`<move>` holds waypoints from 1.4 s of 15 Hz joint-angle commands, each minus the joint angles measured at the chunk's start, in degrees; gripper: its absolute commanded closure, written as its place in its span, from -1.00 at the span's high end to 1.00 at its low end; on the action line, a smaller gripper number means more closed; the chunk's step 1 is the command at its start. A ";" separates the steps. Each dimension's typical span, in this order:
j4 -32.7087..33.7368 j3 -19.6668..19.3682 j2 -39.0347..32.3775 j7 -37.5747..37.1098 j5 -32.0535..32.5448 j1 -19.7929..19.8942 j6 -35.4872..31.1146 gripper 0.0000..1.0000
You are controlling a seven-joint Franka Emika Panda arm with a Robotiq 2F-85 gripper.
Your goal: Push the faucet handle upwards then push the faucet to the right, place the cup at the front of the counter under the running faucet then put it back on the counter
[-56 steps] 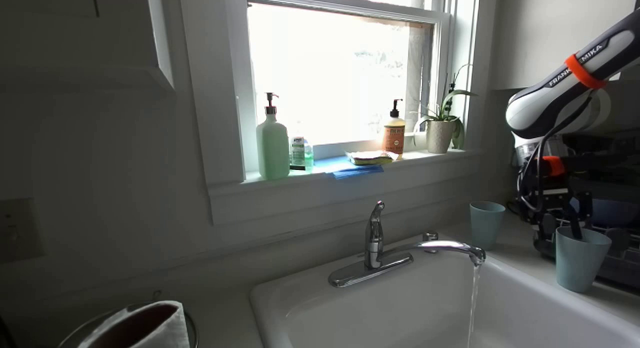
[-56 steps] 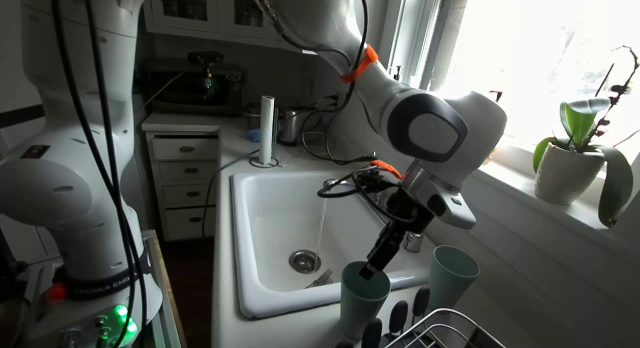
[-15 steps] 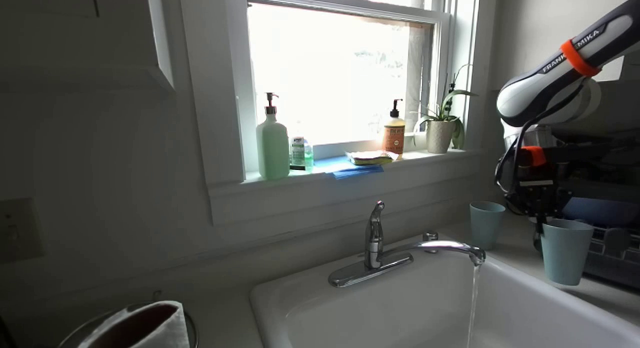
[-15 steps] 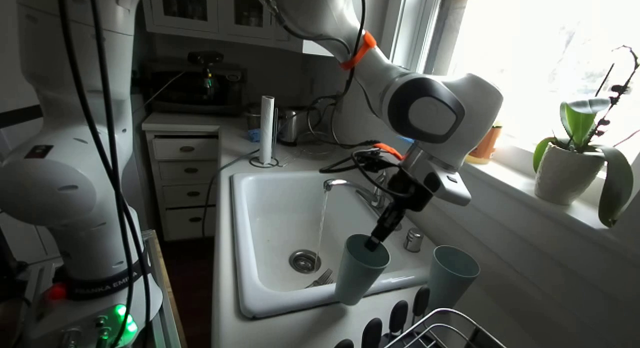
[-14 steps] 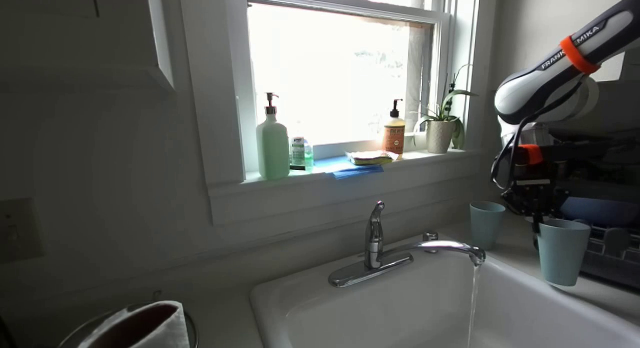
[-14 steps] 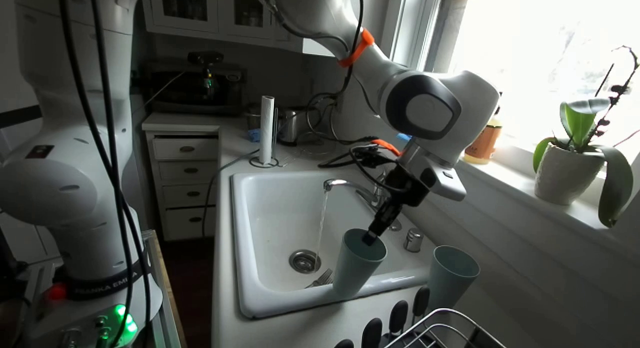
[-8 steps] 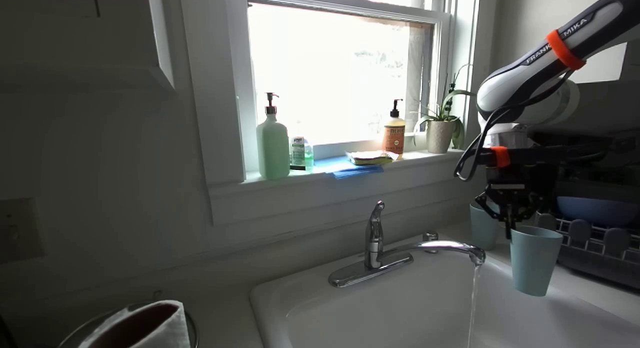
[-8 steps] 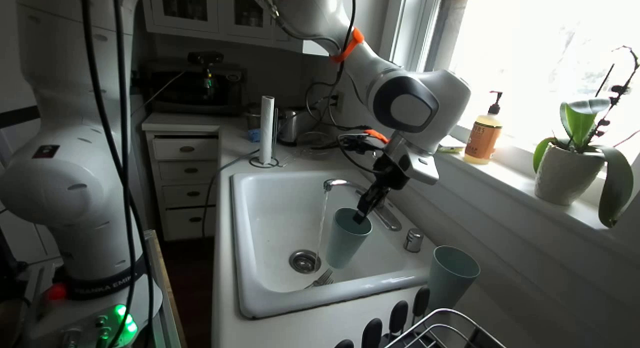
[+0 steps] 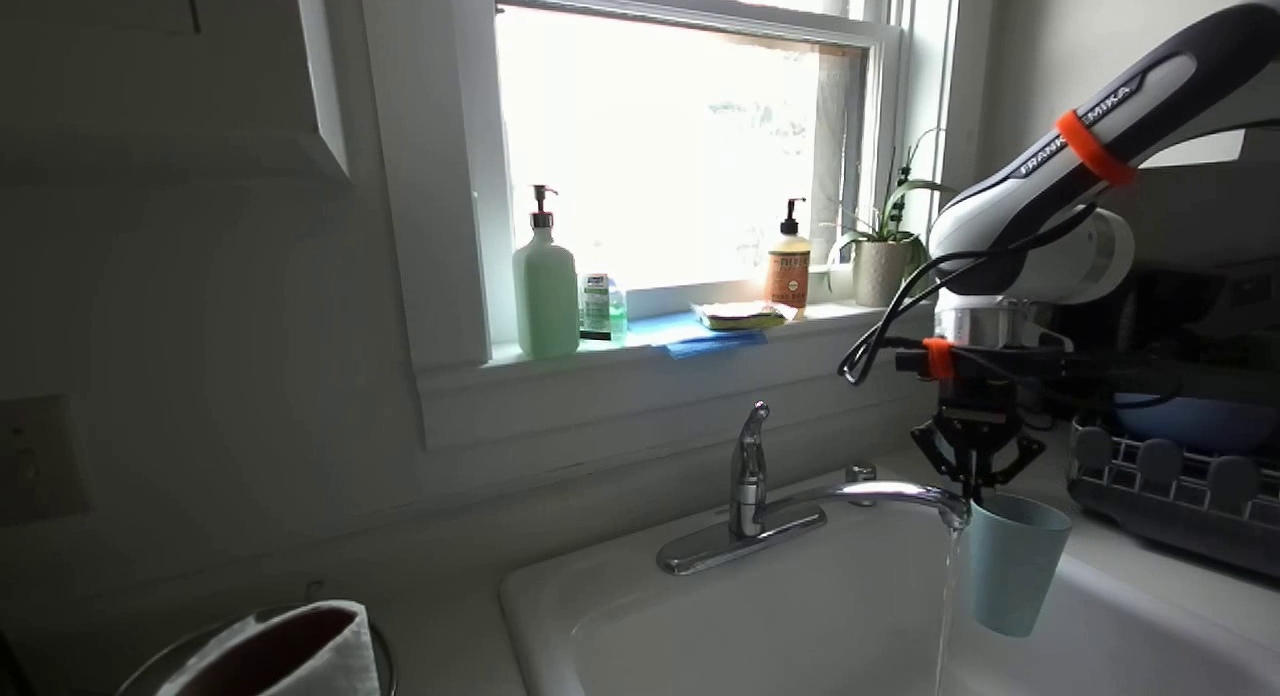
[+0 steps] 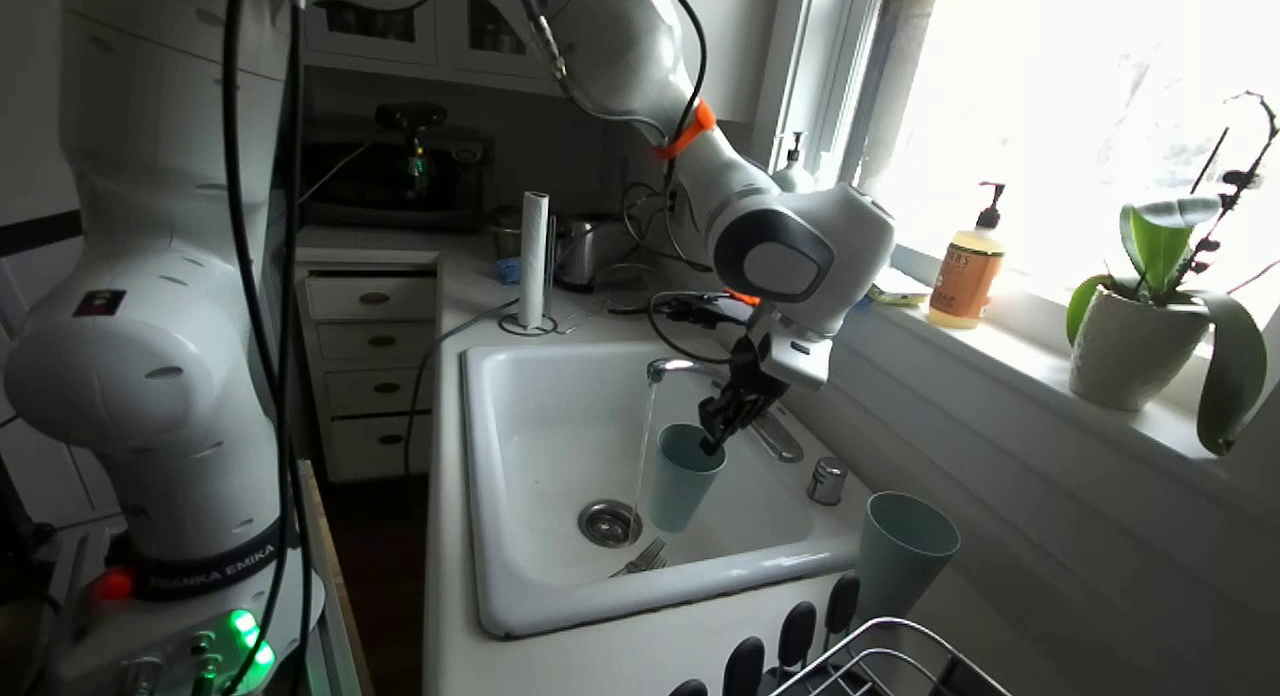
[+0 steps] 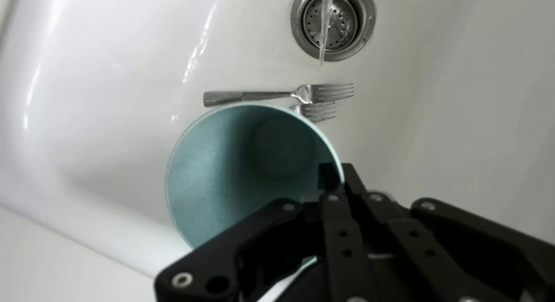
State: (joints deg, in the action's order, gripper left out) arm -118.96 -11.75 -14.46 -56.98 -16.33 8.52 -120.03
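Observation:
The pale blue-green cup [image 9: 1018,571] hangs over the sink, slightly tilted. My gripper [image 11: 342,176] is shut on its rim, one finger inside and one outside. In both exterior views the black gripper [image 10: 712,444] holds the side of the rim near the wall. Water [image 11: 326,24] runs from the end of the chrome faucet [image 9: 895,492] and falls just beside the cup, outside its mouth. The faucet handle [image 9: 750,446] stands up on the base. The pale counter [image 10: 620,666] borders the sink. Inside the cup [image 11: 208,185] no water can be made out.
Two forks [image 11: 303,93] lie near the drain in the white sink [image 10: 485,536]. A second teal cup [image 10: 905,546] stands on the counter beside a dish rack [image 10: 890,624] with black knobs. Bottles, an orange soap bottle [image 10: 965,276] and a plant pot [image 10: 1135,346] line the sill.
The cup stood on the counter earlier. Gripped at its rim, it has been lifted across the sink edge and carried toward the stream, dropping slightly in the last half second.

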 commanded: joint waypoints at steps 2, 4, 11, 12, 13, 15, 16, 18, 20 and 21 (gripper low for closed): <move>-2.36 1.43 -0.96 -5.59 -6.16 -0.82 -6.05 -0.98; -1.32 1.25 -1.29 -4.07 -4.20 -0.50 -4.26 -0.98; -1.80 1.96 -1.68 -4.19 -5.48 -0.80 -4.89 -0.98; -1.86 2.28 -1.70 -4.08 -6.11 -0.82 -4.76 -0.98; -1.82 2.61 -1.74 -4.13 -6.64 -0.87 -4.28 -0.98; -2.12 3.14 -1.74 -4.44 -7.55 -0.98 -4.94 -0.98; -2.15 3.36 -1.87 -4.71 -8.20 -0.97 -5.21 -0.98; -2.27 3.70 -2.14 -5.16 -10.05 -0.91 -5.74 -0.98; -2.36 4.00 -2.35 -5.19 -12.42 -0.78 -6.12 -0.98; -2.38 4.07 -2.49 -5.22 -13.41 -0.78 -6.26 -0.98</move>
State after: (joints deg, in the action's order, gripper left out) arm -120.64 -8.20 -16.86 -61.31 -25.86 7.72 -124.72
